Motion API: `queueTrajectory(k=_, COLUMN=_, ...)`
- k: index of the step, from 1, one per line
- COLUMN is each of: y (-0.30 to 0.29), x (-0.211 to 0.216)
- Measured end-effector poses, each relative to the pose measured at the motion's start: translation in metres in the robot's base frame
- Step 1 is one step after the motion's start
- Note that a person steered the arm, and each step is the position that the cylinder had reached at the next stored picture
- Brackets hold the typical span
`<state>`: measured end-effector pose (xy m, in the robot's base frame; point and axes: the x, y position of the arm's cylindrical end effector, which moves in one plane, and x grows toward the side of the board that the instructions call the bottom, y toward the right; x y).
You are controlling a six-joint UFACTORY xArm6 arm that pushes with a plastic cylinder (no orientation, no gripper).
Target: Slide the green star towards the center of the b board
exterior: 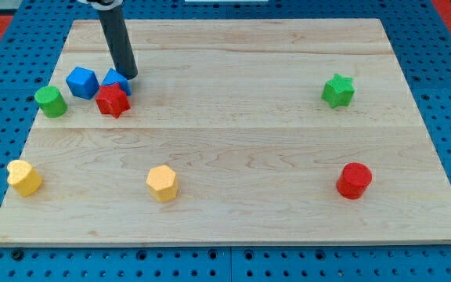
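Observation:
The green star [338, 91] lies at the board's right side, in the upper half of the view. My tip [130, 76] is far from it at the upper left, just above and right of a blue block [117, 80] that sits partly behind a red star [112, 101]. The dark rod rises from the tip to the view's top edge. The wooden board [233, 141] fills most of the view.
A blue cube [82, 82] and a green cylinder [51, 102] lie at the left. A yellow heart [24, 178] sits at the lower left, a yellow hexagon [162, 183] at the lower middle, a red cylinder [354, 180] at the lower right.

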<state>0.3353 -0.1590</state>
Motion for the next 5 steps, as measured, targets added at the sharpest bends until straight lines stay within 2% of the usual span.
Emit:
queueTrajectory(k=2, y=0.244, x=0.003)
queueTrajectory(k=3, y=0.358, x=-0.018)
queueTrajectory(k=4, y=0.43, x=-0.013)
queueTrajectory(k=5, y=0.371, x=0.029)
